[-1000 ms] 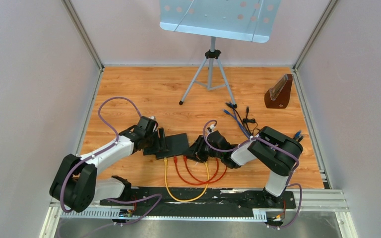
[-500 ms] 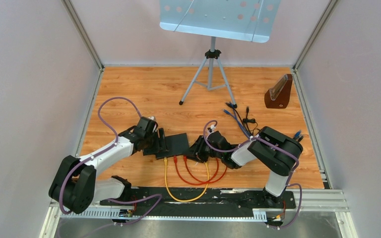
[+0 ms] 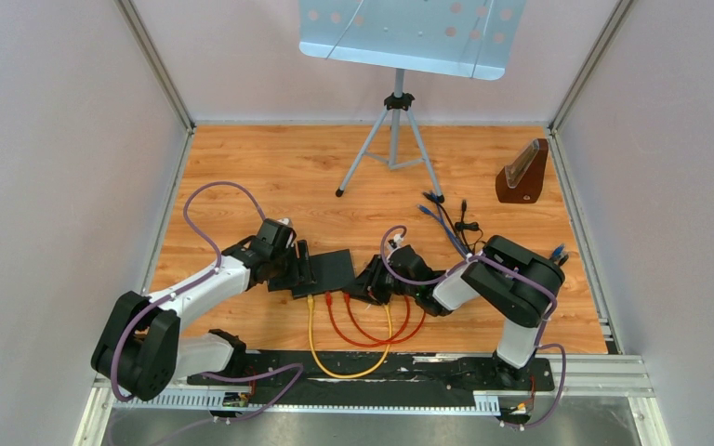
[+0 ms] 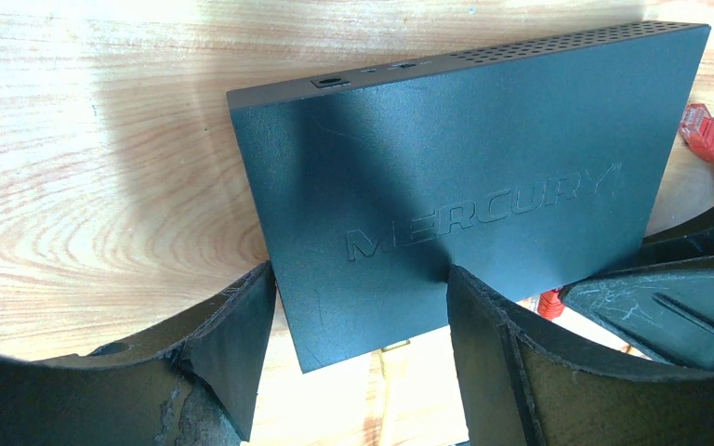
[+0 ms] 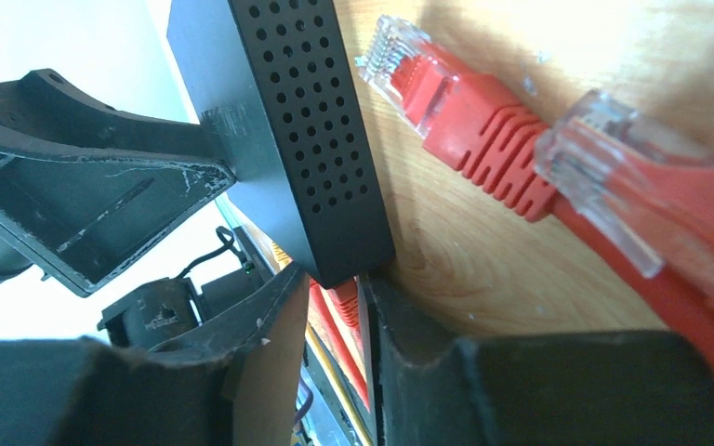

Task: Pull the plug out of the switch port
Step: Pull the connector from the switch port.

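A black Mercury switch lies flat on the wooden table. My left gripper is open around its left end, one finger at the edge and one over the top. At the switch's front right corner, my right gripper is part open around the switch's end. The switch's black edge shows between the fingers. A yellow cable also runs from the switch's front.
Two loose red plugs lie on the wood beside the switch, their cables looping toward the near edge. A music stand's tripod, a brown metronome and a bundle of dark cables stand farther back.
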You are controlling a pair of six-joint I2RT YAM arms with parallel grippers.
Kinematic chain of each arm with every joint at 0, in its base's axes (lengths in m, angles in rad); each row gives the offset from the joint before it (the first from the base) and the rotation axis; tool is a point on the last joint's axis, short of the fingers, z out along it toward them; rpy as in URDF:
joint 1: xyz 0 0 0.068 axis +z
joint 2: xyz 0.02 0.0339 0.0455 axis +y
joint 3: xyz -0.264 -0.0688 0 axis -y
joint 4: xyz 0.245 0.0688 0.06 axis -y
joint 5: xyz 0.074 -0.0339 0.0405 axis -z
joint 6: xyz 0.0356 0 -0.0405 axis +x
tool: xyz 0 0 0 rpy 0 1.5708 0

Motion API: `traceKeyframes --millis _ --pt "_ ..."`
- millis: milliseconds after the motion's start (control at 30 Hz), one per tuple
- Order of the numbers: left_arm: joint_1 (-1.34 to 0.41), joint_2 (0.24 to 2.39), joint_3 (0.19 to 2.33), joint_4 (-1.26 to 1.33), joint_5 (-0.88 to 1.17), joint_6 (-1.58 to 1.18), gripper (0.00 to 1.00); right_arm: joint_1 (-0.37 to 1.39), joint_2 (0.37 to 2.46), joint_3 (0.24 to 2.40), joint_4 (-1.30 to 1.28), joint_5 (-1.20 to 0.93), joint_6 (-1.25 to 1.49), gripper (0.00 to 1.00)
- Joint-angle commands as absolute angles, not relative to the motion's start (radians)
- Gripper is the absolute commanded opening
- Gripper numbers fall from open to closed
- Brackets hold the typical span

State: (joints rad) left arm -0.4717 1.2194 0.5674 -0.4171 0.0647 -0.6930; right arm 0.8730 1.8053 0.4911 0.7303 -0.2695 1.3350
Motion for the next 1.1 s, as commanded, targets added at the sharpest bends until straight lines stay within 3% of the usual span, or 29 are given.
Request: traceKeyframes --millis 0,333,567,667,1067 --pt "-0.486 1.227 0.530 -0.452 0.041 -0.659 0.73 0.857 1.834 0.478 0.610 -0.218 1.390 0.38" --pt "-0.486 1.238 0.531 -0.439 0.046 -0.657 0.73 0.855 1.874 0.512 0.577 -0.254 1.379 0.25" --pt "-0.486 1.240 0.529 -0.437 0.046 -0.656 0.73 0.857 1.858 0.497 0.644 -0.268 1.277 0.26" --pt "-0.486 1.243 0.526 -0.434 0.046 -0.659 0.73 0.863 1.856 0.499 0.654 -0.256 1.239 0.31" --pt "-0.486 1.231 0.517 -0.440 0.045 -0.659 0.73 0.857 1.887 0.503 0.667 -0.270 1.302 0.32"
